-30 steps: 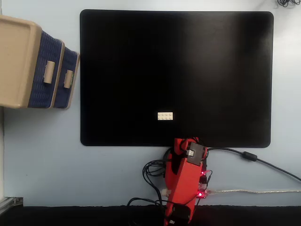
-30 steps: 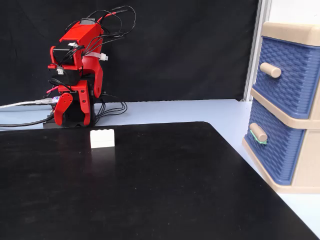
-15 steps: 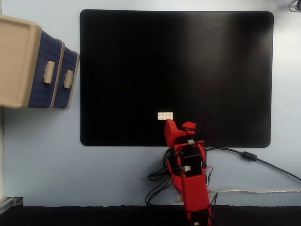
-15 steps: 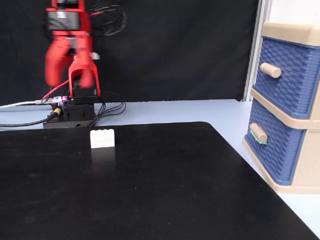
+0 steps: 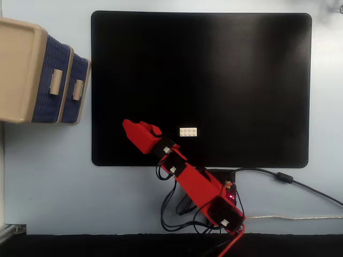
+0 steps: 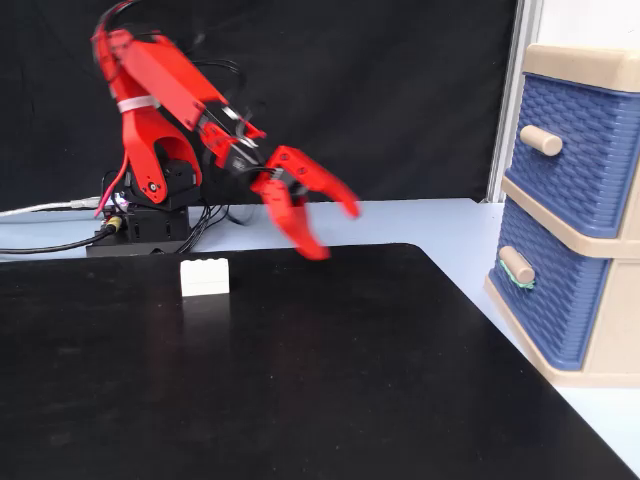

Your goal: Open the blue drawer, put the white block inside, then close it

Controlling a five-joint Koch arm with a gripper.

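The two red fingers (image 6: pixel 345 200) of the gripper (image 6: pixel 333 228) are spread apart, with nothing between them. One finger points out toward the cabinet side and the other points down at the black mat (image 6: pixel 300 380). The gripper hangs in the air above the mat and touches nothing. From above, the gripper (image 5: pixel 128 127) is over the mat's near left part.

The red arm (image 6: pixel 170 85) leans out from its base (image 6: pixel 150 215), which sits on the light blue table (image 6: pixel 400 215) with wires beside it.

The white block (image 6: pixel 204 277) lies flat on the mat, studs up, close to the mat's edge nearest the base. In the top-down fixed view the white block (image 5: pixel 188 132) is just to the right of the gripper, not touching it.

The beige cabinet (image 6: pixel 610 365) stands well apart, off the mat. The blue drawer (image 6: pixel 545 300) is the lower one, and it is shut. Its small handle (image 6: pixel 516 265) sticks out. The upper drawer (image 6: pixel 590 150) is shut too.
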